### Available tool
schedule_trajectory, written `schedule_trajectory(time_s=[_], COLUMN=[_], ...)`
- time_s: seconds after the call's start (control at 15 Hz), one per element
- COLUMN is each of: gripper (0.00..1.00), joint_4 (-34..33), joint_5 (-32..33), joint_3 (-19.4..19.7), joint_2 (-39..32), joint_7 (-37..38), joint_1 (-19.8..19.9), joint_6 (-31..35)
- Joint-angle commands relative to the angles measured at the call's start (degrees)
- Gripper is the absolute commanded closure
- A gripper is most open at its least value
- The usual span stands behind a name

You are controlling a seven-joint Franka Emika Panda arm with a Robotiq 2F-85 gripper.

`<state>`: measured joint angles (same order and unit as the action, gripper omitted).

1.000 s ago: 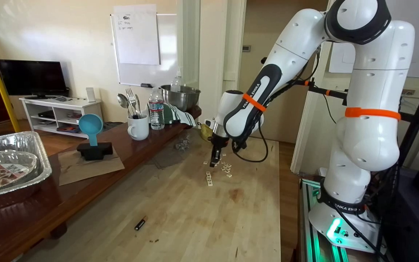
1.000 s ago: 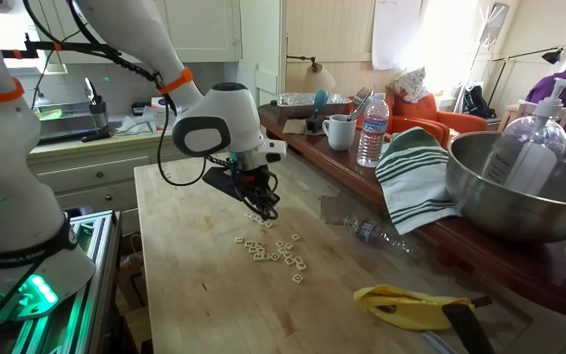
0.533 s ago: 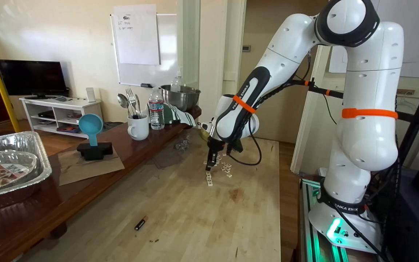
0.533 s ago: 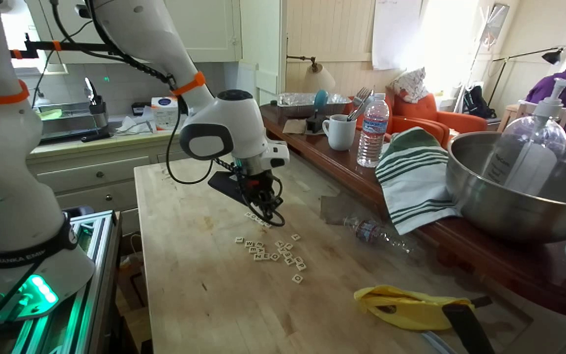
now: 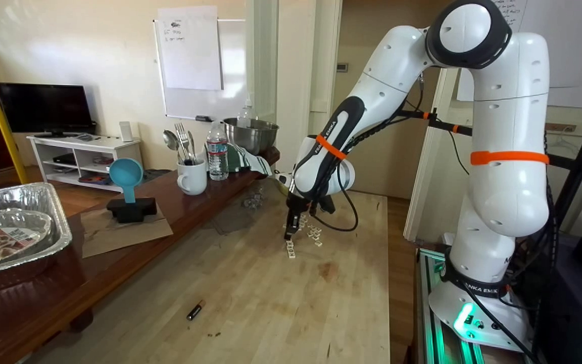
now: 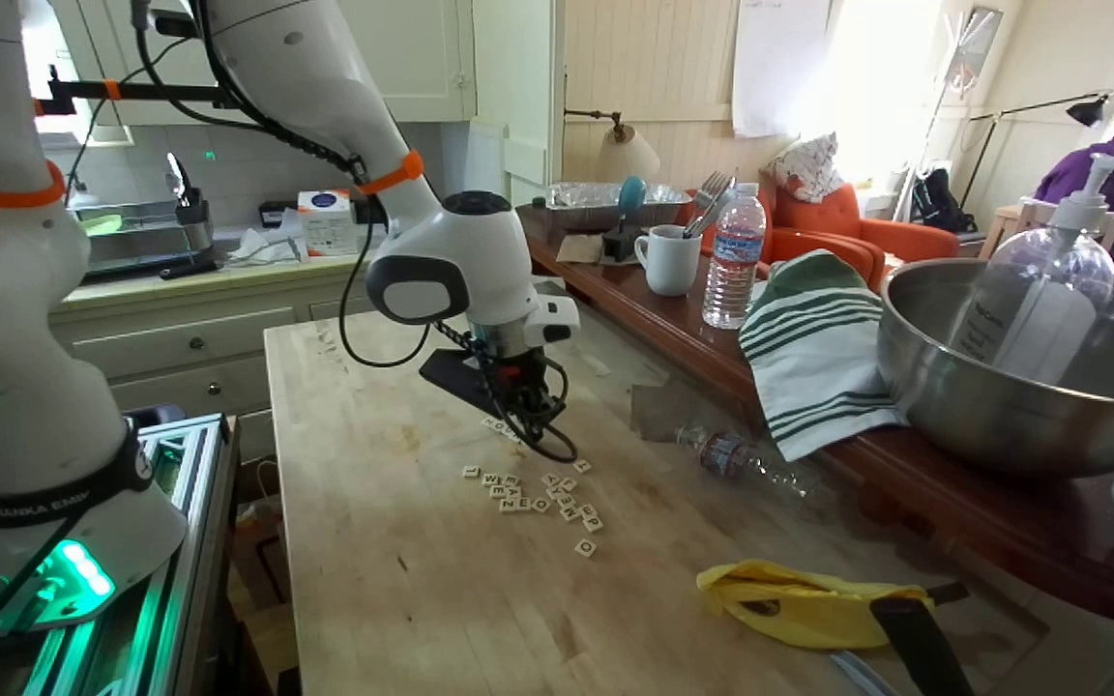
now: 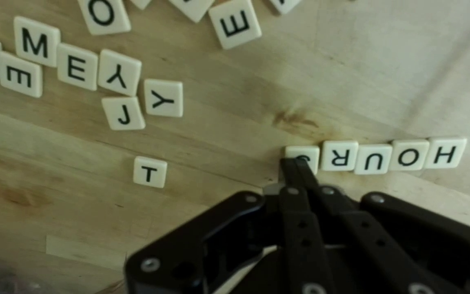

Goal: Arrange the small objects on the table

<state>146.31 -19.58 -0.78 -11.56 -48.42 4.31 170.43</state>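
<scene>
While the black two-fingered gripper (image 7: 295,161) points down over the long, light tan wooden plank table (image 5: 265,303), its fingers are pressed together. In the wrist view, their tips partly hide the end piece (image 7: 304,151) of a row of five small, square cream tiles with black letters (image 7: 373,159); whether they touch it, I cannot tell. One cream tile marked T (image 7: 149,172) lies apart to the left, near a loose group of similar lettered tiles (image 7: 77,67).

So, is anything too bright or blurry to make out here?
In an exterior view, what looks like a window is washed out white; in an exterior view, the letter tiles are barely legible; in the wrist view, they're crisp, while the tool looks slightly softer.
</scene>
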Motion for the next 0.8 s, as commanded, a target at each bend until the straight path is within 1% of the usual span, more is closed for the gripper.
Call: schedule_trajectory(time_s=[0.0,0.07,0.2,0.27,0.33,0.4,0.53,0.6,0.67,0.73], gripper=[1.0,1.0,1.0,1.0,1.0,1.0,1.0,1.0,1.0,1.0], joint_4=[-1.1,-1.0,-0.6,-0.3,0.2,0.1,-1.2,-1.4,-1.5,-0.8], joint_5=[-0.7,0.1,4.0,7.3,14.5,17.8,27.7,29.2,33.2,32.5], joint_3=[-0.9,-0.2,2.7,5.4,7.3,13.2,21.9,25.3,21.8,19.5], joint_2=[-2.7,-2.7,-3.1,-3.3,-3.4,-3.7,-5.3,-4.6,-3.6,-1.8], joint_7=[-2.2,-1.7,0.7,2.8,7.5,9.4,16.3,18.1,21.7,21.7], joint_1=[1.1,0.7,-0.8,-2.2,-1.9,-5.9,-9.7,-12.0,-7.3,-5.3], joint_6=[1.0,1.3,1.9,2.7,3.4,4.0,5.2,4.2,3.1,1.8])
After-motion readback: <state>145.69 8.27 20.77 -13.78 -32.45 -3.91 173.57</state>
